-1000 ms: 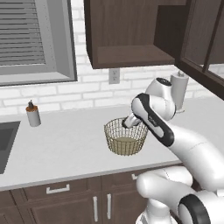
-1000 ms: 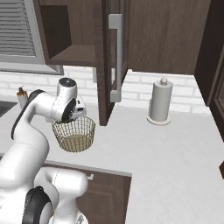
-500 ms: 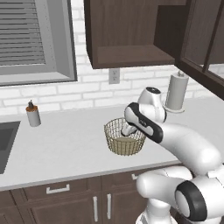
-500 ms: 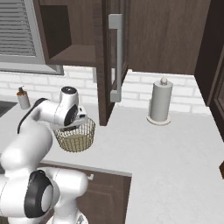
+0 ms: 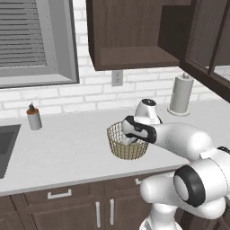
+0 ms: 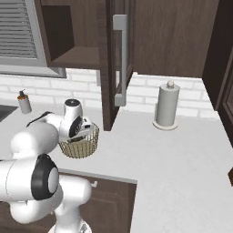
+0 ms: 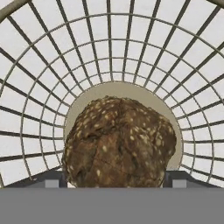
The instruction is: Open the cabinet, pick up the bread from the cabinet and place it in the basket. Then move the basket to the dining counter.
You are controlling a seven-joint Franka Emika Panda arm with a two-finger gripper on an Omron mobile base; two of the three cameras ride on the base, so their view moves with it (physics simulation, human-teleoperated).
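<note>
The tan wire-mesh basket (image 5: 119,148) (image 6: 86,148) (image 7: 109,48) stands on the white worktop, under the dark brown cabinet (image 5: 130,31) whose door (image 6: 119,59) hangs open. My gripper (image 5: 129,136) (image 6: 81,131) (image 7: 116,179) reaches down inside the basket. In the hand view the lumpy dark brown bread (image 7: 118,140) spans the whole gap between both fingertips, which are shut on it just above the basket's flat bottom. The dining counter is out of view.
A paper towel roll (image 5: 181,94) (image 6: 166,105) stands at the back right by the brick wall. A soap bottle (image 5: 33,117) (image 6: 24,102) sits at the left near the sink (image 5: 6,143). The open door's metal handle (image 6: 120,59) hangs close above the basket.
The hand has come down from above the basket's rim into the basket, carrying the bread. The basket has stayed where it was.
</note>
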